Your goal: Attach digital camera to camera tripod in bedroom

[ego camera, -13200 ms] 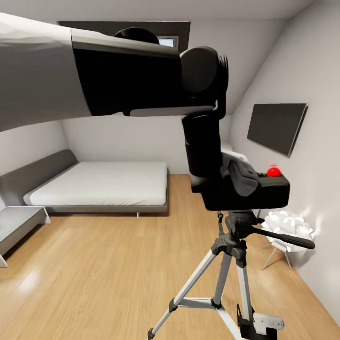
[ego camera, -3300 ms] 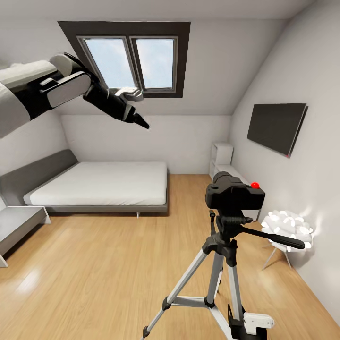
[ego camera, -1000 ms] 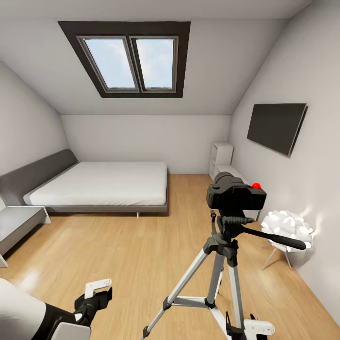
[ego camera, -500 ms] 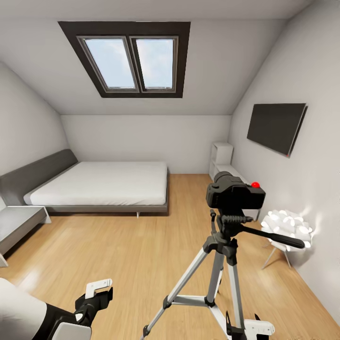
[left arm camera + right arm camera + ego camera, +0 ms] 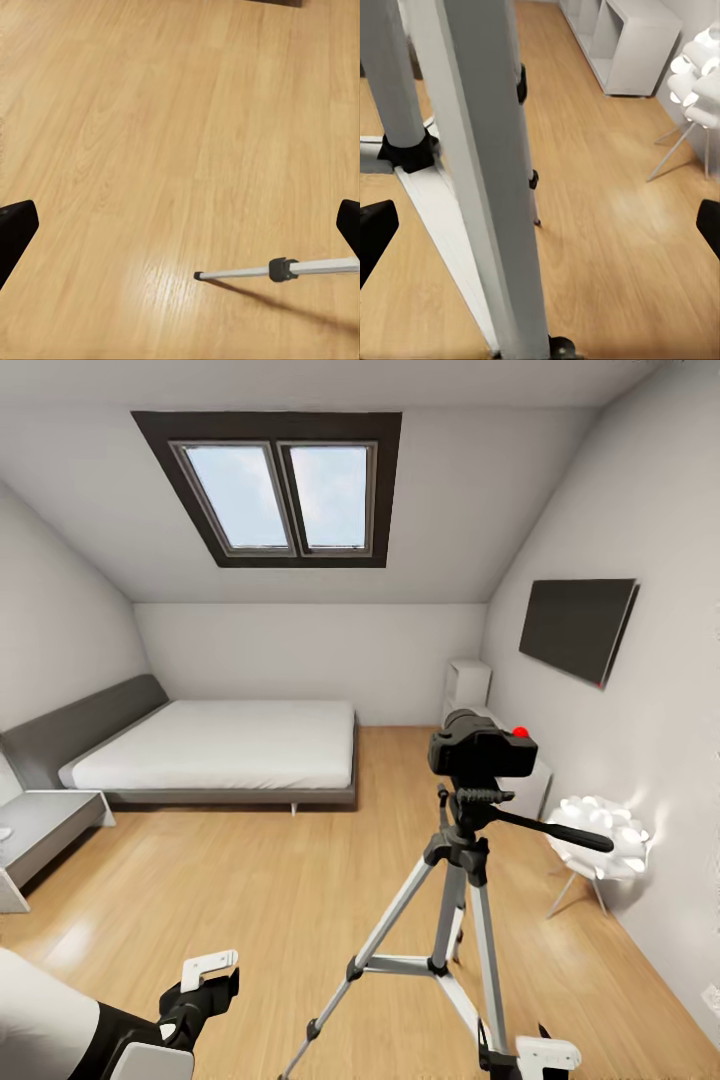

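Observation:
The black digital camera [image 5: 480, 751], red button on top, sits on the head of the camera tripod [image 5: 462, 860], whose silver legs spread over the wood floor and whose pan handle points right. No gripper touches it. My left gripper [image 5: 212, 977] hangs low at the lower left, open and empty; in the left wrist view its fingertips [image 5: 15, 232] stand wide apart over bare floor and one tripod leg's foot end [image 5: 277, 268]. My right gripper [image 5: 540, 1052] is open and empty, low beside the tripod's near leg [image 5: 487, 187].
This is the attic bedroom: skylight [image 5: 280, 495], grey-framed white bed [image 5: 215, 745] at the back left, black TV [image 5: 575, 625] on the right wall, white cube shelving [image 5: 470, 685] below it, a white petal-like chair [image 5: 600, 835] at right, a grey side unit [image 5: 40, 825] at left.
Since 13 s ago my left gripper has let go of the camera on the tripod and the arm has dropped low. In the last second only the whole view shifted slightly.

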Tool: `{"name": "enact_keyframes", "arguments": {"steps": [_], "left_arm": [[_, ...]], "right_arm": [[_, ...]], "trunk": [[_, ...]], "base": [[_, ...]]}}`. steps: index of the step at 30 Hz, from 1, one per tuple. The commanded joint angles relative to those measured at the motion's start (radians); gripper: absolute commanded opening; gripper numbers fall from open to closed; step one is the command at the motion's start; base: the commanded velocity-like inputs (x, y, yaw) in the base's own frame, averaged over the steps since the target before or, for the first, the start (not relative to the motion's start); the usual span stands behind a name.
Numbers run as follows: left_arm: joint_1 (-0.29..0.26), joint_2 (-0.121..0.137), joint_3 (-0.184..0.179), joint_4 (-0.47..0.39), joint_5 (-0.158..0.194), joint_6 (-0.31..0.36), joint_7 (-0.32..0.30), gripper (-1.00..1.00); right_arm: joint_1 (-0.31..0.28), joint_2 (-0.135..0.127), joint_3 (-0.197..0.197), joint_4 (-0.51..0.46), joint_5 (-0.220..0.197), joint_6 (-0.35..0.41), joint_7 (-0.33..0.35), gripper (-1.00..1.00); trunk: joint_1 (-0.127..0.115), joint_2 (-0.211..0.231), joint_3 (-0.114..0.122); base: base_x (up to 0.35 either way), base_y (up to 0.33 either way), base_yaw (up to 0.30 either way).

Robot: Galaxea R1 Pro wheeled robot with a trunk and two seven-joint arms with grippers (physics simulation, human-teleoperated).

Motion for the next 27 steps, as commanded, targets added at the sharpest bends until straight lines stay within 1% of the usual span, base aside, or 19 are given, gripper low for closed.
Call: {"name": "enact_keyframes", "arguments": {"steps": [1, 13, 24, 27], "left_arm": [[-0.002, 0.000, -0.002, -0.002, 0.001, -0.004, 0.003, 1.00], [-0.002, 0.000, -0.002, -0.001, 0.001, -0.003, 0.004, 1.00], [-0.002, 0.000, -0.002, 0.003, 0.001, 0.001, 0.004, 1.00], [-0.002, 0.000, -0.002, 0.011, 0.001, 0.003, 0.005, 1.00]], "right_arm": [[0.000, 0.000, 0.002, -0.001, 0.007, 0.001, -0.009, 1.00], [0.000, 0.001, 0.003, -0.001, 0.007, 0.001, -0.009, 1.00], [0.000, 0.003, 0.003, -0.001, 0.007, 0.001, -0.009, 1.00], [0.000, 0.003, 0.004, 0.029, 0.006, 0.001, -0.009, 1.00]], "trunk": [[0.000, -0.002, -0.002], [0.000, -0.002, -0.002], [0.000, -0.002, -0.002], [0.000, -0.002, -0.002]], "base": [[-0.196, 0.000, 0.000], [-0.176, 0.000, 0.000], [-0.027, 0.000, 0.000], [0.000, 0.000, 0.000]]}}
